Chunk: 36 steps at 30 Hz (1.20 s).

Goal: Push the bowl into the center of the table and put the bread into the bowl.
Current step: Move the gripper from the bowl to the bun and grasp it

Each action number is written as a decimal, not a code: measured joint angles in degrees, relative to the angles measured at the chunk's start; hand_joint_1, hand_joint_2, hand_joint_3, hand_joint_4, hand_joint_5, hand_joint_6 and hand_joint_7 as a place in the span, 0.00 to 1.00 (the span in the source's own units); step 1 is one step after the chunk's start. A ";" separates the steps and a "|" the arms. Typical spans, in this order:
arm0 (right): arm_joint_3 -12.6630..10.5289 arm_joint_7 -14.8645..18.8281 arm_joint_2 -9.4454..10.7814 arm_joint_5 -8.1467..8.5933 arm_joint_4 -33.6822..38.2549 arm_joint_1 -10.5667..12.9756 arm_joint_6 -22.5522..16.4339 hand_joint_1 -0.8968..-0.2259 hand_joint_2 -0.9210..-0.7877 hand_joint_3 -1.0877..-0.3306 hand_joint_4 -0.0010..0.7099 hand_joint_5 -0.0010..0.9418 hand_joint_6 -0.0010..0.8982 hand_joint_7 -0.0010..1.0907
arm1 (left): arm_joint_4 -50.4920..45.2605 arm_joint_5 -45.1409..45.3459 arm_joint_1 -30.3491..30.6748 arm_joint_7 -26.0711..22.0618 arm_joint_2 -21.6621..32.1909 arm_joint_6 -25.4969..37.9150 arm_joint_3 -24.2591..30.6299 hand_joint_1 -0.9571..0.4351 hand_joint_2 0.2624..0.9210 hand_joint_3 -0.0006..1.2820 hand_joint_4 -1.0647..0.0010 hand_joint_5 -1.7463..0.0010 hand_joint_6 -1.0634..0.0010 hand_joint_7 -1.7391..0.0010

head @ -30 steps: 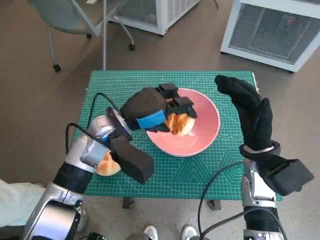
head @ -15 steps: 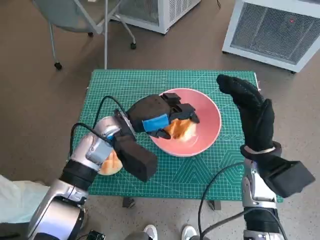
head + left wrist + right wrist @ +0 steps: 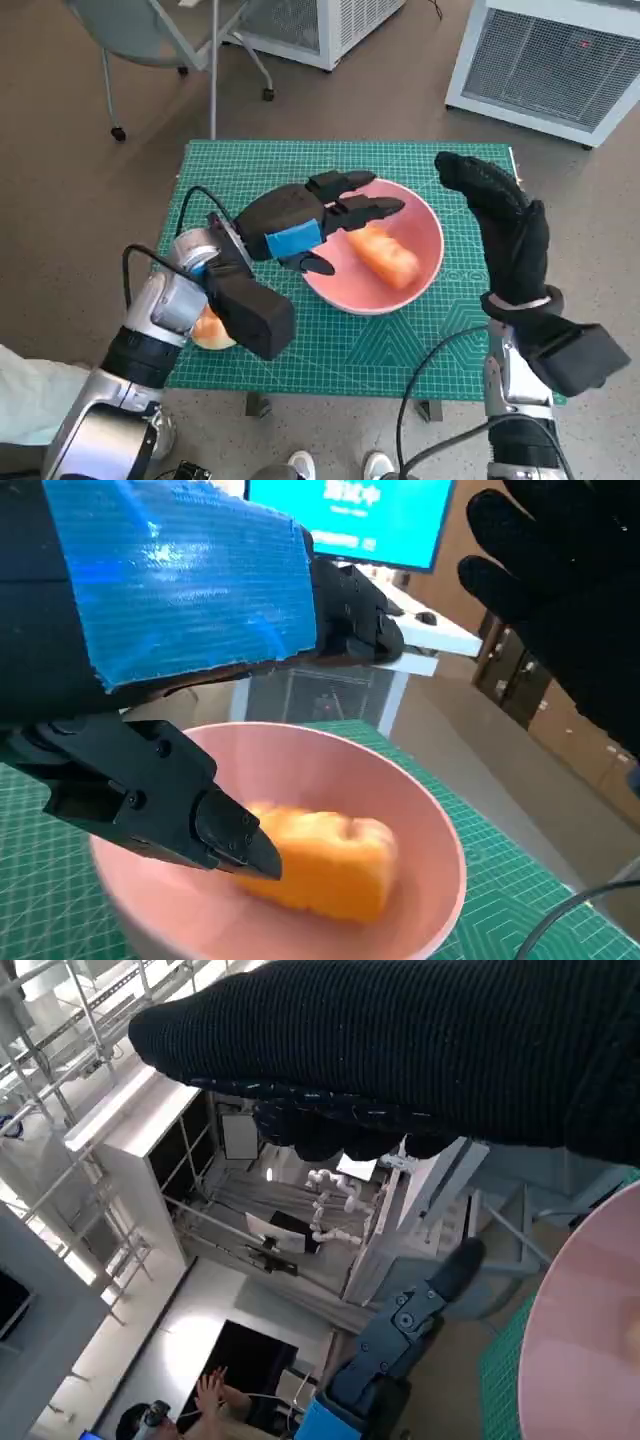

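Bread roll (image 3: pixel 205 330) at the near left of the table (image 3: pixel 240 165), partly hidden under the left forearm, is a second piece and is not in the bowl. To its right, the left hand (image 3: pixel 300 225) hangs over the left rim of the bowl (image 3: pixel 425 225), its fingers (image 3: pixel 365 210) spread and holding nothing. In the left wrist view one black fingertip (image 3: pixel 235 845) lies just beside the bread, and contact cannot be confirmed. The bread (image 3: pixel 385 255) rests inside the pink bowl, which sits roughly at the middle of the green mat. Farther right, the right hand (image 3: pixel 505 230) stands upright beside the bowl's right rim, apart from it, its fingers extended and gripping nothing; the right wrist view shows the glove (image 3: pixel 400 1050) and, beyond it, a person (image 3: pixel 200 1400) in the room.

Judgement: the step in hand appears to be releasing the bread and clearing the bowl. Done well, the left hand would lift straight up before drawing back left, so that no finger drags the bread out or shifts the bowl off centre.
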 measured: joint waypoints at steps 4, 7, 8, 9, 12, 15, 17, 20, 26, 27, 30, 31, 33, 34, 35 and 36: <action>-0.14 -0.16 0.00 -0.18 0.15 0.10 0.00 0.26 0.00 0.41 0.23 0.01 0.00 0.45 | -6.65 -2.96 2.60 -2.01 3.46 1.98 4.00 0.43 0.88 0.00 0.95 1.00 0.81 1.00; -0.13 -0.21 0.03 -0.22 0.21 0.09 0.00 0.27 0.00 0.41 0.23 0.01 0.00 0.45 | -9.92 -4.84 3.71 -3.29 6.48 3.03 7.00 0.41 0.88 0.00 0.94 0.99 0.80 1.00; -0.10 -0.21 0.07 -0.22 0.26 0.06 0.00 0.27 0.00 0.41 0.23 0.01 0.00 0.45 | -11.01 -5.61 4.17 -3.87 7.63 3.44 8.20 0.40 0.88 0.00 0.94 0.99 0.80 0.99; -0.10 -0.21 0.10 -0.21 0.28 0.06 0.00 0.27 0.00 0.41 0.23 0.01 0.00 0.45 | -11.85 -6.31 4.60 -4.32 8.67 3.73 9.14 0.40 0.88 0.00 0.93 0.99 0.79 0.99; -0.09 -0.20 0.11 -0.19 0.38 0.04 0.01 0.27 0.00 0.41 0.23 0.01 0.00 0.45 | -13.80 -8.09 6.07 -5.93 11.44 5.21 11.66 0.39 0.87 0.00 0.92 0.99 0.78 0.99; -0.06 -0.18 0.14 -0.16 0.62 -0.02 0.01 0.27 0.00 0.41 0.23 0.01 0.00 0.45 | -15.81 -9.54 8.03 -8.09 14.00 7.70 13.51 0.39 0.86 0.00 0.91 0.99 0.77 0.99; -0.04 -0.16 0.17 -0.14 0.73 -0.02 0.02 0.28 0.00 0.41 0.23 0.01 0.00 0.45 | -17.01 -10.14 9.36 -9.71 15.62 9.61 14.46 0.39 0.85 0.00 0.91 0.99 0.77 0.99; -0.03 -0.07 0.18 -0.09 0.82 -0.08 0.05 0.28 0.00 0.41 0.23 0.01 0.00 0.45 | -18.09 -11.59 11.16 -12.06 17.56 12.12 15.56 0.39 0.84 0.00 0.91 0.99 0.76 0.99; -0.03 0.26 0.20 -0.04 1.15 -0.34 0.21 0.26 0.00 0.42 0.23 0.01 0.00 0.45 | -18.19 -15.14 14.06 -16.11 20.06 14.39 17.41 0.41 0.81 0.00 0.88 0.99 0.73 0.98; -0.02 0.32 0.20 -0.04 1.24 -0.40 0.23 0.26 0.00 0.42 0.23 0.01 0.00 0.45 | -18.23 -15.54 14.52 -16.66 20.33 14.69 17.50 0.42 0.81 0.00 0.88 0.99 0.72 0.98; -0.06 0.54 0.17 0.00 1.50 -0.52 0.23 0.26 0.00 0.42 0.23 0.01 0.00 0.45 | -18.33 -16.15 16.04 -18.41 21.12 15.64 17.46 0.43 0.81 0.00 0.88 0.99 0.72 0.98; -0.07 0.64 0.15 0.03 1.60 -0.56 0.23 0.26 0.00 0.42 0.23 0.01 0.00 0.45 | -18.34 -16.16 16.54 -18.92 21.32 15.99 17.37 0.44 0.81 0.00 0.87 0.99 0.72 0.98; -0.11 0.86 0.10 0.12 1.84 -0.64 0.23 0.26 0.00 0.42 0.23 0.01 0.00 0.45 | -18.35 -16.17 17.37 -19.79 21.68 16.64 17.10 0.44 0.81 0.00 0.87 1.00 0.72 0.99; -0.15 0.97 0.07 0.17 1.98 -0.70 0.23 0.26 0.00 0.42 0.23 0.00 0.00 0.45 | -18.33 -16.17 17.84 -20.23 21.81 16.88 16.94 0.45 0.81 0.00 0.87 1.00 0.72 0.99; -0.17 1.07 0.05 0.24 2.09 -0.75 0.23 0.26 0.00 0.42 0.23 0.00 0.00 0.45 | -18.31 -16.16 18.26 -20.62 21.90 17.06 16.80 0.45 0.80 0.00 0.87 1.00 0.72 0.99; -0.18 1.19 0.03 0.33 2.17 -0.79 0.23 0.26 0.00 0.42 0.23 0.00 0.00 0.45 | -18.24 -16.14 18.63 -20.91 21.91 17.17 16.68 0.45 0.80 0.00 0.87 1.00 0.72 0.99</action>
